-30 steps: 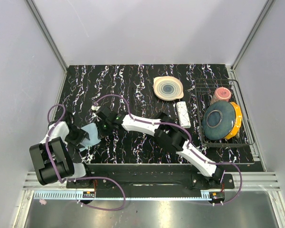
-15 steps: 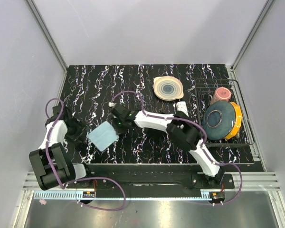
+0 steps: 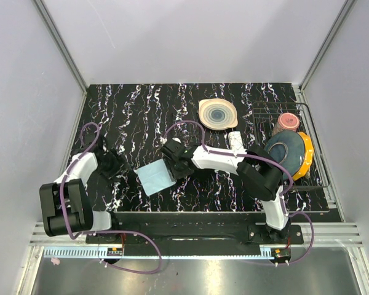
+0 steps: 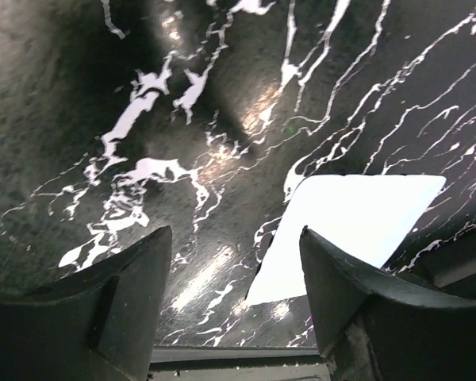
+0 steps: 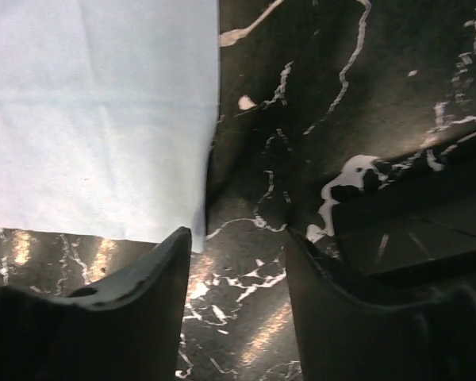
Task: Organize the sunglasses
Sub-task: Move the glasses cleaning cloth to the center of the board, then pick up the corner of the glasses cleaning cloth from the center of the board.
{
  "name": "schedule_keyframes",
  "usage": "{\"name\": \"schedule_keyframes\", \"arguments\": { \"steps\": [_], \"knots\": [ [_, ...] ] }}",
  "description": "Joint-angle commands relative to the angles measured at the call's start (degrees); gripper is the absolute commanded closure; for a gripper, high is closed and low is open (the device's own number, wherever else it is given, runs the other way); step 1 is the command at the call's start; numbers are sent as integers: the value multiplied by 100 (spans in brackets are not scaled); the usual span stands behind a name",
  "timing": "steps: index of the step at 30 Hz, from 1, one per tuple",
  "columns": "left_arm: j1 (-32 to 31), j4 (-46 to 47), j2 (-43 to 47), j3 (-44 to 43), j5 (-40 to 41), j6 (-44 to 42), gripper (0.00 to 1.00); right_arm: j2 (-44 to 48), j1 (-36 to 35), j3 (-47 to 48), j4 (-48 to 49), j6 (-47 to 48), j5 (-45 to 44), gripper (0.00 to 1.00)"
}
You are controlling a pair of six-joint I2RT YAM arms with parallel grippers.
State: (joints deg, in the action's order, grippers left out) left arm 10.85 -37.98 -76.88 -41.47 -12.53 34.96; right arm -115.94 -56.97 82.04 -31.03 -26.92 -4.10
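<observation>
Sunglasses don't show in any view, maybe hidden under an arm. Progress can't be told; probably nothing is organized yet. Left fingers (image 4: 127, 309) spread wide, empty, over the worktop (image 3: 129, 104) at lower left. Right fingers (image 5: 135, 309) apart, empty, at the right edge of the cloth (image 3: 155, 178), centre frame.

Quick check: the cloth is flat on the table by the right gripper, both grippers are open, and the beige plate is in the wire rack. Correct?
Not quite. The beige plate sits on the table, left of the wire rack, not in it; the top view shows this. The cloth does lie flat by the right gripper, and that gripper and the left gripper are both open.
</observation>
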Motion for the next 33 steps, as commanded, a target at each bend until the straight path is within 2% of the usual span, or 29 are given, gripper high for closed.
{"name": "schedule_keyframes", "arguments": {
  "steps": [1,4,10,18,33],
  "knots": [
    [-171,650,-20,25,-223,46,32,300,238,277,-255,169,-548,41],
    [-530,774,-134,-124,-30,185,33,81,466,593,-106,388,-373,40],
    [-1058,871,-722,-484,453,397,43,-613,705,1235,246,1047,242,47],
    [-1278,1003,-1136,-528,761,564,51,-1220,766,1815,439,1250,1244,57],
    [-1507,959,-1408,-607,471,292,59,-1625,758,1991,501,1198,1350,67]
  ]
}}
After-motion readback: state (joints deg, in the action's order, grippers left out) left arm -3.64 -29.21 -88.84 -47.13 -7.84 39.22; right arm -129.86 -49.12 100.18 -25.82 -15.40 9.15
